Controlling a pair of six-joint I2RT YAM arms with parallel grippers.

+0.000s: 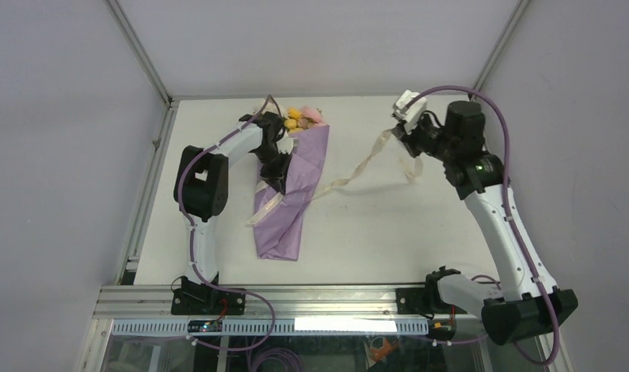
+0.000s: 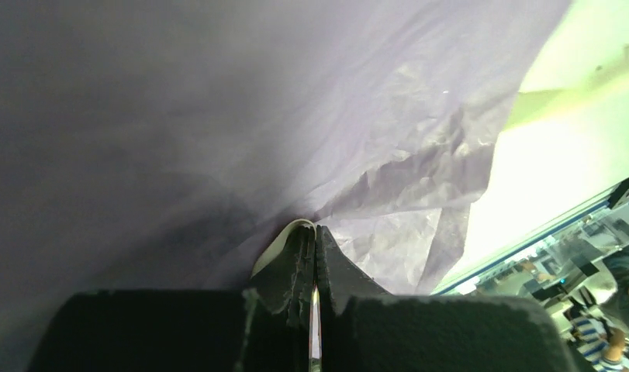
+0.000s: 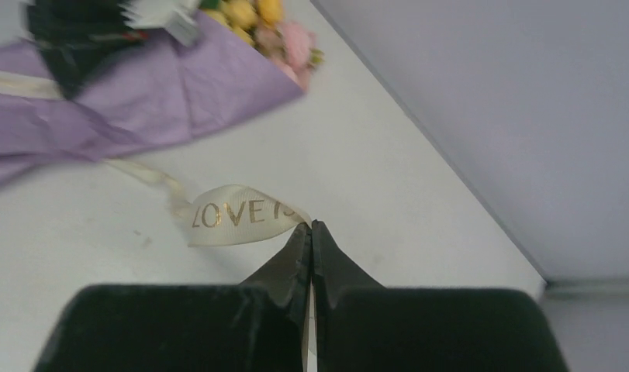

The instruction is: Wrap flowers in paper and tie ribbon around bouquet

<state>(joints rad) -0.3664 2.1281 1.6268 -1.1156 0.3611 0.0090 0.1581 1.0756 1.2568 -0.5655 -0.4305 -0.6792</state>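
2 robot arms are working over a white table point(image 1: 419, 240), seen from above and from a camera on each wrist. The bouquet point(image 1: 289, 198) is lying flat on the left half of the table, its wide end pointing toward the far edge and its narrow end toward the arm bases. The flowers point(image 1: 302, 118), yellow and pink blooms, are showing from the wide end, and the paper point(image 2: 218, 116), crinkly lilac-purple, is wrapping everything below them. The left gripper point(image 1: 278, 180) is reaching down onto the middle of the bouquet; in the left wrist view its 2 black fingers are pressing together with no gap, with a cream loop of the ribbon point(image 3: 241, 215) showing at their tips, right against the purple paper. The right gripper point(image 3: 309, 229) is hanging above the table, well apart from the bouquet on its right, and its jaws are likewise closing tight, pinching the ribbon near a stretch printed with gold letters reading LOVE. From that pinch the ribbon is sagging down and leftward across the table to the bouquet's right edge, and a short loose tail is dangling below the right gripper. Another stretch of ribbon is crossing the lower left edge of the paper. Plain grey walls are surrounding the table.
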